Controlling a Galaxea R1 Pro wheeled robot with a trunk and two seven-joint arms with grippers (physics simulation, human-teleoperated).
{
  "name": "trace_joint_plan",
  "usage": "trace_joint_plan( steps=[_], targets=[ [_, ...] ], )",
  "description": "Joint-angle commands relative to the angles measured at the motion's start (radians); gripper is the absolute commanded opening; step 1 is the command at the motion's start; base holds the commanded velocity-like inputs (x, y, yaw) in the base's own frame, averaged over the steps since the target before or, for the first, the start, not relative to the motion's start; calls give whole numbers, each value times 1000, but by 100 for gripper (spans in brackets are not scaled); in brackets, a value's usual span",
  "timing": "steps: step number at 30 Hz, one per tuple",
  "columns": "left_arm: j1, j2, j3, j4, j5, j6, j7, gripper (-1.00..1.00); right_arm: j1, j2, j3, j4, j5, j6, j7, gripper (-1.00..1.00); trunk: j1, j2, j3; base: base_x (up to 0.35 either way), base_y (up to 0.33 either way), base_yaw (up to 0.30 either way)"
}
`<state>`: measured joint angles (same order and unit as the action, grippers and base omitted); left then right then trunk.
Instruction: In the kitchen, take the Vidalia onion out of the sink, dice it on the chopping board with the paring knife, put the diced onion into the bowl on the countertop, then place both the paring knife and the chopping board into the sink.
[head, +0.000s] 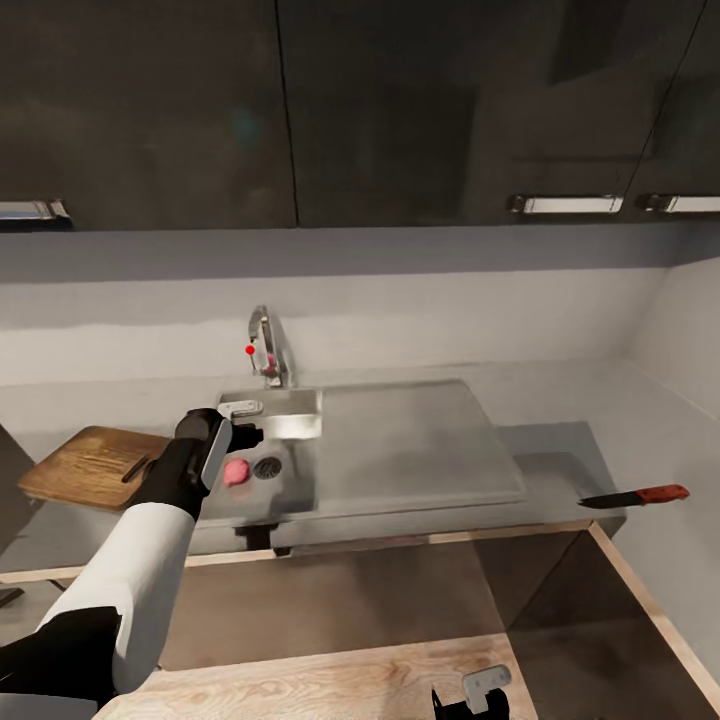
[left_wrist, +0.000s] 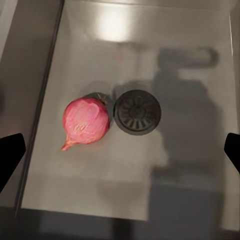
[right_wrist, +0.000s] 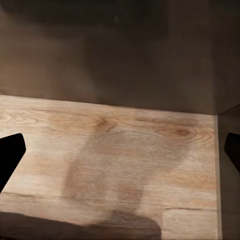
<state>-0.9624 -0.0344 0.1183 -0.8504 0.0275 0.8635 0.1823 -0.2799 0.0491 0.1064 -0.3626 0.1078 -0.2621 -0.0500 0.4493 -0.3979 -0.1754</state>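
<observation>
Grey and smooth, the countertop (head: 600, 430) runs across the middle of our head view, below dark glossy cabinets (head: 400, 100). Set into it, the matte grey sink (head: 300, 480) has a flat drainboard (head: 420, 450) to its right and a chrome tap (head: 268, 350) with a red dot behind the basin.

At centre left of that frame lies the brown wooden chopping board (head: 90, 465), rounded at the corners, its long axis sloping slightly down from left to right. At centre right the paring knife (head: 635, 496) lies flat, long axis nearly level across the frame, red handle to the right and dark blade pointing left.

Our left gripper (head: 240, 425) hangs over the basin with its two dark fingertips (left_wrist: 10, 155) spread wide and nothing between them. Under it, the pink onion (left_wrist: 86, 121) rests on the basin floor, touching or just beside the round black drain (left_wrist: 137, 112), its tapered tip pointing to the lower left of the left wrist frame.

Our right gripper (head: 470, 700) shows at the bottom edge over pale wood-grain flooring (right_wrist: 125, 165), fingers wide apart and empty.
</observation>
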Motion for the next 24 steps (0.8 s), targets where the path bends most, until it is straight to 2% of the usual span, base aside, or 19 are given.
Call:
trace_joint_plan(
  steps=[1,16,24],
  targets=[
    [-1,-1,3,-1,3,4,3,100,-1,0,1,1,10,-2,-5,100,1,-2,-4,122,0,0],
    [0,4,3,-1,2,2,5,100,-1,0,1,0,10,-2,-5,100,1,-2,-28,102,0,0],
    [4,13,3,-2,1,2,5,100,-1,0,1,0,10,-2,-5,100,1,-2,-41,22,0,0]
  ],
)
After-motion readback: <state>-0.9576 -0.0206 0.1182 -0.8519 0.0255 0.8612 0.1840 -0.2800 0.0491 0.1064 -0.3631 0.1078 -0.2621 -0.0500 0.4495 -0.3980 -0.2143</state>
